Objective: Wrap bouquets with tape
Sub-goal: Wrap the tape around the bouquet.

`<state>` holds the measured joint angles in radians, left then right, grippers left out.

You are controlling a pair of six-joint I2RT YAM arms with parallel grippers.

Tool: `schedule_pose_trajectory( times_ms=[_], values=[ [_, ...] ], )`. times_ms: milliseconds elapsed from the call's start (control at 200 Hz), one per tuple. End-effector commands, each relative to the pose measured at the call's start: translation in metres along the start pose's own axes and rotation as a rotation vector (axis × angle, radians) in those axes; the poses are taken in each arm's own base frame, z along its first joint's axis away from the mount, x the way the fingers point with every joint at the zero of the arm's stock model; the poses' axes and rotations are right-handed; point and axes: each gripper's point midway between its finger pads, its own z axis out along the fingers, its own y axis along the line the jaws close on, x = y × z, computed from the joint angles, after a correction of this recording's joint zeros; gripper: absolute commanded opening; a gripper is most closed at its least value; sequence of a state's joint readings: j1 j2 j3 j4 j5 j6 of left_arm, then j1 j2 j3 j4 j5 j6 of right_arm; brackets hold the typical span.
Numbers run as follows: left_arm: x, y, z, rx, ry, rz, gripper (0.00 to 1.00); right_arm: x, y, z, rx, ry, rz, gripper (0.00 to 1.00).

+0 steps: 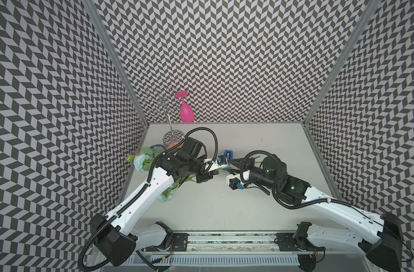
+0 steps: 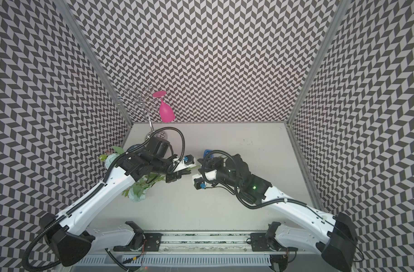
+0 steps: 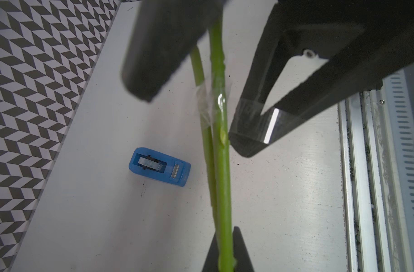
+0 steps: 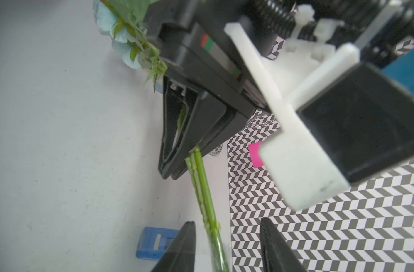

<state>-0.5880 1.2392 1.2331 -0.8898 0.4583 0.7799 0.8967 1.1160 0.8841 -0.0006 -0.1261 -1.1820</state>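
Stems [image 3: 221, 176] are the thing to watch here. The left end effector [image 3: 224, 257] is clenched on them, holding two thin green stalks side by side above the surface [image 1: 248, 200]. Their long axis runs straight out from its jaws toward the right arm. The right end effector [image 4: 226, 237] is released, its jaws standing apart with one on either side of the stems. In the right wrist view there is clear space on both sides.

Between the two end effectors, a crumpled band of clear tape [image 3: 210, 101] already clings around both stalks, and more film looks stuck across one right finger. The blooms [image 1: 140, 161] lie back past the left wrist, near the side wall. The blue tape dispenser [image 3: 160, 167] sits flat on the surface beyond the stems, toward the back wall. It is apart from them and closer to the right end effector, which is probably the better arm to press the tape down or fetch more.
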Motion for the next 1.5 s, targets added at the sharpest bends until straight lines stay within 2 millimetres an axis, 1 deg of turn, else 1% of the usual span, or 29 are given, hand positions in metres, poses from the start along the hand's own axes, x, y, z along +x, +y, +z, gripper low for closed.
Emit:
schedule_pose_trajectory(
  times_ms=[0, 50, 70, 165, 290, 360, 406, 426, 476, 496, 566, 621, 701, 766, 961, 1056, 1096, 1136, 1202, 1312, 1382, 1437, 1497],
  values=[
    [-0.006, 0.002, -0.004, -0.010, -0.021, 0.018, 0.00, -0.009, -0.020, -0.001, 0.042, -0.014, 0.072, 0.30],
    [-0.005, 0.002, -0.004, -0.012, -0.020, 0.018, 0.00, -0.011, -0.025, -0.001, 0.050, -0.021, 0.092, 0.22],
    [-0.005, 0.002, -0.004, -0.013, -0.021, 0.019, 0.00, -0.010, -0.026, 0.000, 0.054, -0.016, 0.098, 0.20],
    [-0.006, 0.002, -0.003, -0.008, -0.020, 0.017, 0.00, -0.008, -0.027, 0.004, 0.037, 0.004, 0.117, 0.19],
    [-0.004, 0.002, -0.002, -0.008, -0.016, 0.015, 0.00, -0.009, -0.027, 0.006, -0.011, -0.005, 0.170, 0.19],
    [-0.004, 0.002, -0.002, -0.010, -0.014, 0.016, 0.00, -0.010, -0.028, 0.005, -0.063, -0.025, 0.225, 0.14],
    [-0.004, 0.002, -0.002, -0.011, -0.015, 0.016, 0.00, -0.008, -0.030, 0.006, -0.091, -0.021, 0.262, 0.13],
    [-0.004, 0.002, -0.002, -0.010, -0.015, 0.016, 0.00, -0.006, -0.030, 0.007, -0.099, -0.012, 0.275, 0.14],
    [-0.004, 0.002, -0.003, -0.013, -0.016, 0.017, 0.00, -0.002, -0.026, 0.009, -0.129, 0.008, 0.292, 0.27],
    [-0.004, 0.002, -0.003, -0.015, -0.016, 0.018, 0.00, -0.001, -0.026, 0.009, -0.134, 0.013, 0.298, 0.30],
    [-0.003, 0.002, -0.003, -0.015, -0.017, 0.018, 0.00, -0.002, -0.027, 0.006, -0.139, -0.006, 0.321, 0.34],
    [-0.003, 0.002, -0.003, -0.016, -0.016, 0.018, 0.00, -0.006, -0.032, 0.001, -0.137, -0.064, 0.353, 0.36],
    [-0.003, 0.002, -0.003, -0.016, -0.017, 0.018, 0.00, -0.004, -0.043, -0.002, -0.106, -0.094, 0.418, 0.37],
    [-0.003, 0.001, -0.003, -0.016, -0.018, 0.017, 0.00, 0.000, -0.045, -0.002, -0.110, -0.085, 0.430, 0.37],
    [-0.002, 0.002, -0.002, -0.018, -0.013, 0.016, 0.00, -0.014, -0.050, -0.013, -0.143, -0.144, 0.437, 0.38],
    [-0.002, 0.002, -0.003, -0.018, -0.012, 0.016, 0.00, -0.015, -0.058, -0.020, -0.126, -0.165, 0.452, 0.39],
    [-0.002, 0.002, -0.003, -0.021, -0.014, 0.019, 0.00, -0.014, -0.063, -0.021, -0.109, -0.170, 0.468, 0.39],
    [-0.002, 0.002, -0.002, -0.020, -0.012, 0.017, 0.00, -0.015, -0.064, -0.022, -0.114, -0.178, 0.479, 0.39],
    [-0.002, 0.002, -0.002, -0.019, -0.012, 0.016, 0.00, -0.008, -0.065, -0.016, -0.106, -0.154, 0.492, 0.40],
    [-0.002, 0.002, -0.003, -0.021, -0.013, 0.017, 0.00, 0.010, -0.060, -0.004, -0.095, -0.085, 0.501, 0.39],
    [-0.002, 0.002, -0.004, -0.026, -0.014, 0.020, 0.00, 0.013, -0.055, -0.003, -0.108, -0.071, 0.493, 0.39],
    [-0.002, 0.002, -0.004, -0.027, -0.016, 0.020, 0.00, 0.020, -0.060, -0.003, -0.069, -0.037, 0.479, 0.40],
    [-0.002, 0.002, -0.004, -0.025, -0.015, 0.019, 0.00, 0.026, -0.071, -0.009, -0.012, 0.005, 0.462, 0.39]
  ],
)
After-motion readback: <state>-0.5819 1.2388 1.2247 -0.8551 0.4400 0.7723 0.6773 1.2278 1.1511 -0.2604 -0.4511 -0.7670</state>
